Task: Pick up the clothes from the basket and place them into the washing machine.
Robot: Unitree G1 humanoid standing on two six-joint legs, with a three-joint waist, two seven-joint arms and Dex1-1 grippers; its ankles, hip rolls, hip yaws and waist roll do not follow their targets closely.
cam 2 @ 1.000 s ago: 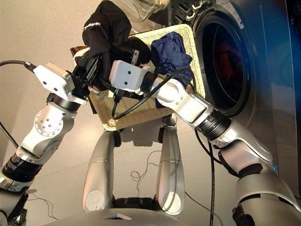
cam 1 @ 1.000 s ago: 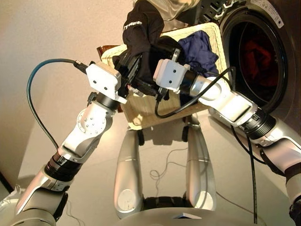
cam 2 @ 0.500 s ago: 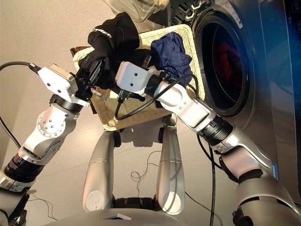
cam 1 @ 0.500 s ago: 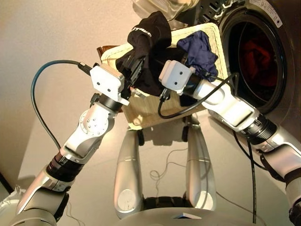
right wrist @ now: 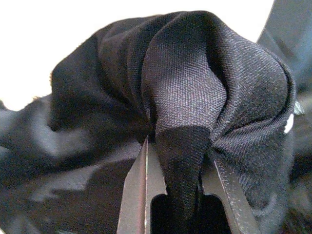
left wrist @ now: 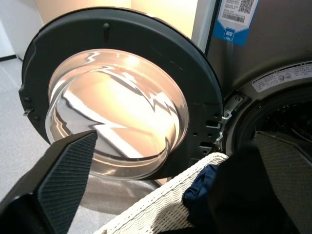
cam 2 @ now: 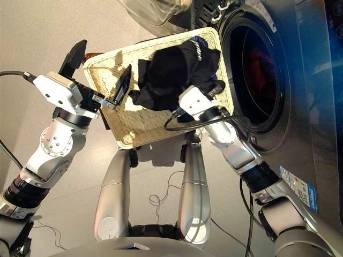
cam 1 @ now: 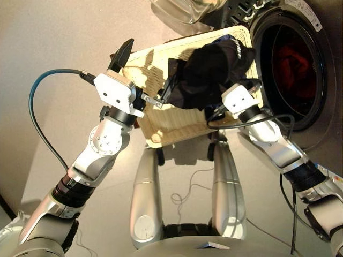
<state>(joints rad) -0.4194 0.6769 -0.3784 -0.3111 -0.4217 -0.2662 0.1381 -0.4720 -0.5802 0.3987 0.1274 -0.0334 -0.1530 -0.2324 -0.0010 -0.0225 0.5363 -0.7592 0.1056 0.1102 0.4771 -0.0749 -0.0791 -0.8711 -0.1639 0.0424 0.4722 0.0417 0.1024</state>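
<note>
My right gripper (right wrist: 180, 161) is shut on the black garment (cam 1: 211, 69), which hangs bunched above the far right part of the wicker basket (cam 1: 155, 126). That cloth hides the gripper's fingers in the eye views. My left gripper (cam 1: 147, 72) stands open and empty over the basket's left side, apart from the black cloth. The navy garment (left wrist: 202, 185) lies in the basket's far corner, mostly covered by the black one. To the right, the washing machine (cam 1: 316, 101) has its drum mouth open, with a red garment (cam 1: 292, 59) inside.
The round glass door (left wrist: 112, 102) is swung open beyond the basket's far edge. A teal cable (cam 1: 37, 107) loops from my left wrist and a black cable (cam 1: 241, 124) hangs under my right forearm. Bare floor lies to the left of the basket.
My left gripper has let go of the black garment and opened. The right gripper has carried the garment to the right, nearer the drum mouth.
</note>
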